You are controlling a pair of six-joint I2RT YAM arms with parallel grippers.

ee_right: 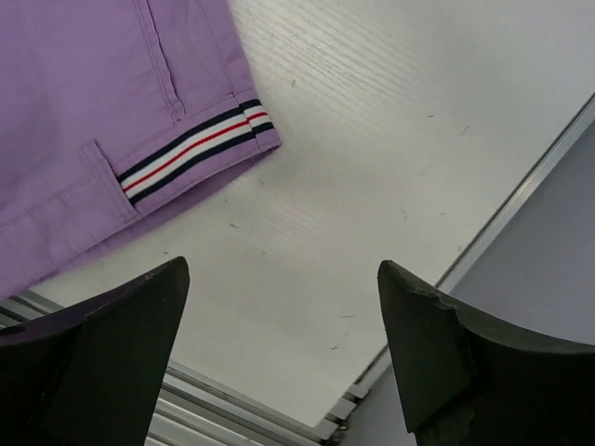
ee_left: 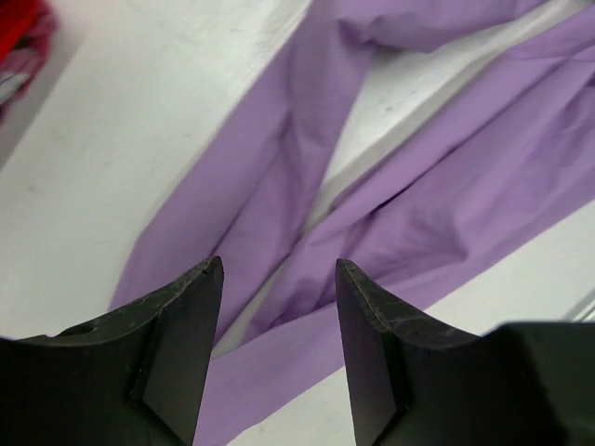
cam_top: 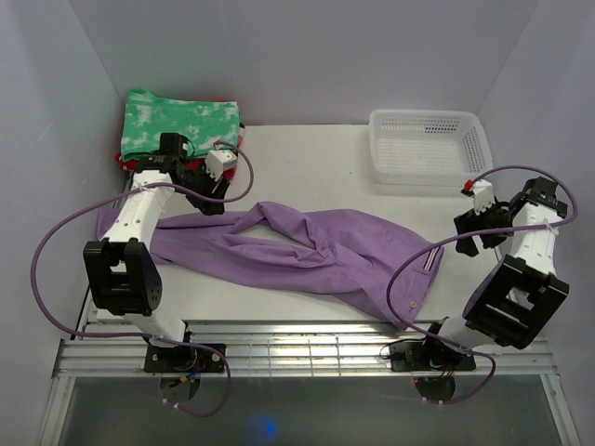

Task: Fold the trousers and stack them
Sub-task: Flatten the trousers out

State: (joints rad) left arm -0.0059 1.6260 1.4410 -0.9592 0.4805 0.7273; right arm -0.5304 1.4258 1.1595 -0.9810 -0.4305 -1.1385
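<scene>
The lavender trousers (cam_top: 307,249) lie spread across the table, legs running left, waist at the right with a striped band (ee_right: 191,149). My left gripper (cam_top: 206,198) is open and empty above the legs near their left end; the left wrist view shows the purple legs (ee_left: 409,204) under its fingers (ee_left: 186,321). My right gripper (cam_top: 465,232) is open and empty just right of the waist, over bare table (ee_right: 372,167).
A green-and-white mottled folded garment (cam_top: 181,121) lies on a red one (cam_top: 119,154) at the back left; red fabric shows in the left wrist view (ee_left: 20,37). A white mesh basket (cam_top: 426,144) stands at the back right. The table's front edge (cam_top: 307,325) has metal rails.
</scene>
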